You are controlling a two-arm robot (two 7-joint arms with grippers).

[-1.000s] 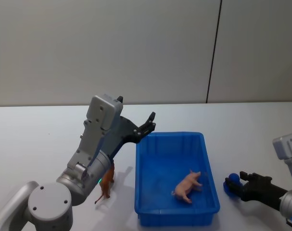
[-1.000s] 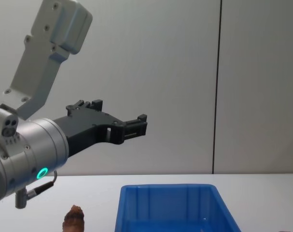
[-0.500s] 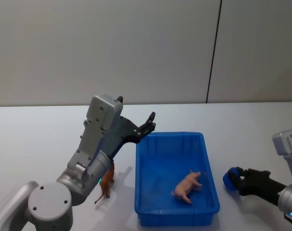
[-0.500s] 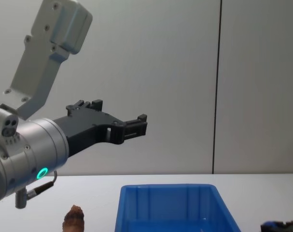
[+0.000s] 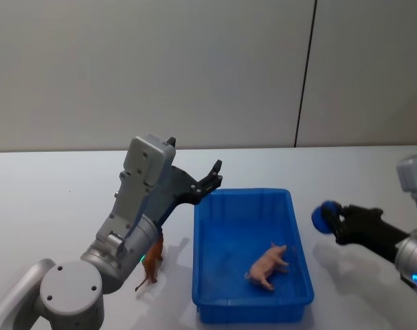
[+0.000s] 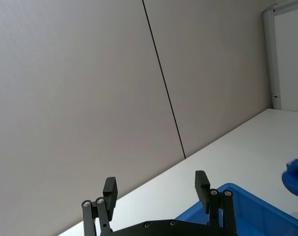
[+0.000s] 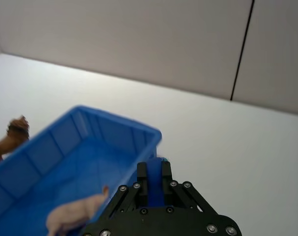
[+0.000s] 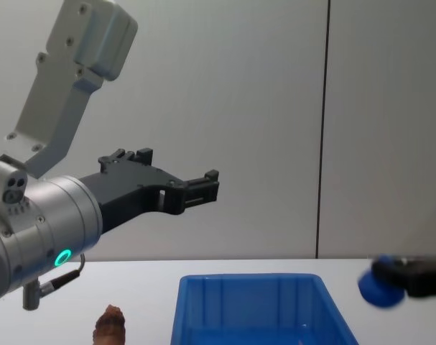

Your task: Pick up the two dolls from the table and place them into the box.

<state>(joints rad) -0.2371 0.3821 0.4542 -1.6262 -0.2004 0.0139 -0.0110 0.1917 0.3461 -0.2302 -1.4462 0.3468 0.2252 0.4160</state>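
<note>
My right gripper (image 5: 331,221) is shut on a small blue doll (image 5: 322,217) and holds it in the air just right of the blue box (image 5: 215,289). In the right wrist view the blue doll (image 7: 155,191) sits pinched between the fingers, with the box (image 7: 65,142) beyond. A reddish-brown doll (image 5: 152,260) stands on the white table (image 5: 50,199) left of the box, partly hidden by my left arm. My left gripper (image 5: 212,177) hangs open and empty above the box's far left corner. From the chest, the blue doll (image 8: 376,290) hovers at the box's right.
A pink pig toy (image 5: 268,265) lies on its side inside the box, toward its near right. The table to the right of the box and behind it is bare. A grey wall with a dark vertical seam (image 5: 304,75) stands behind the table.
My right gripper has risen from the table with the blue doll and moved up beside the box's right wall. The left arm has not moved.
</note>
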